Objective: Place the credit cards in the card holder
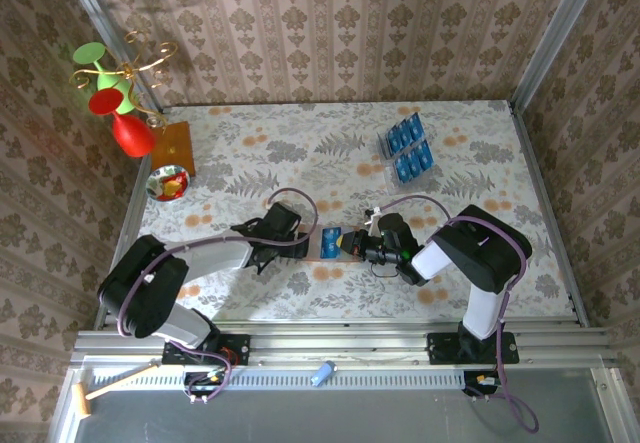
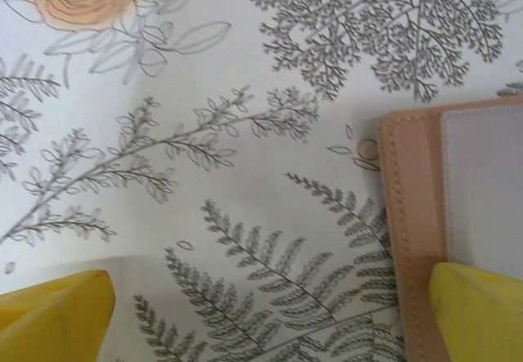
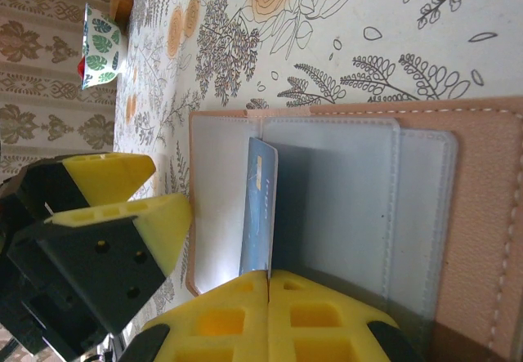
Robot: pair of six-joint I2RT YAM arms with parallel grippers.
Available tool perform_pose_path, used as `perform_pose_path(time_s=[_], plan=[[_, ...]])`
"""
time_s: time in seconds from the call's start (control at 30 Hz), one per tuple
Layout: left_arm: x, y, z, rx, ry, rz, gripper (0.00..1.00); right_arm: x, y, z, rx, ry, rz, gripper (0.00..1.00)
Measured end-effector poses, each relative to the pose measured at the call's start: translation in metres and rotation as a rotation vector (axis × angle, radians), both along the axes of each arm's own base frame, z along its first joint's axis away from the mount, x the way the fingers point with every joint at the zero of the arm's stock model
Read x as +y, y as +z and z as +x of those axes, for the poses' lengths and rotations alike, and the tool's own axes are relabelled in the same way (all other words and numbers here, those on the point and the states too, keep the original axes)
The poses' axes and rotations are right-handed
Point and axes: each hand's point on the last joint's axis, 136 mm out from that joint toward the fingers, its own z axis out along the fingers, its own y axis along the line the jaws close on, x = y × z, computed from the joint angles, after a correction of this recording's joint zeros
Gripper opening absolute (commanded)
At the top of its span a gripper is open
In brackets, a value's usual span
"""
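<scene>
Fingers of the right arm (image 3: 212, 321) are pressed together on the near end of one blue credit card (image 3: 260, 207), which lies face up on the grey slots of the card holder (image 3: 482, 215). That holder lies open and flat on the floral table (image 1: 300, 133), near its middle, between the two arms. The card's far end reaches along the inner pocket, but I cannot tell whether it sits inside a slot. The left fingers (image 2: 53, 317) are spread wide apart and hold nothing. One yellow tip hangs over bare table and the other over the holder's stitched edge; whether it touches is unclear. Well apart, toward the far right of the table, more credit cards (image 1: 408, 163) stand in a clear rack (image 1: 385, 141). A patterned bowl (image 1: 167, 183) sits near the left edge.
</scene>
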Motion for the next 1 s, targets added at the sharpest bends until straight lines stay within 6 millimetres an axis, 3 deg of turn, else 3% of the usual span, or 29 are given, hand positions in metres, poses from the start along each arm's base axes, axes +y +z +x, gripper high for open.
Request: perform_pose_path(time_s=[1.0], plan=[[0.0,-0.006,0.002,0.008,-0.011,0.017,1.0,-0.005,0.001,0.012,0.019,-0.015,-0.001,0.0]])
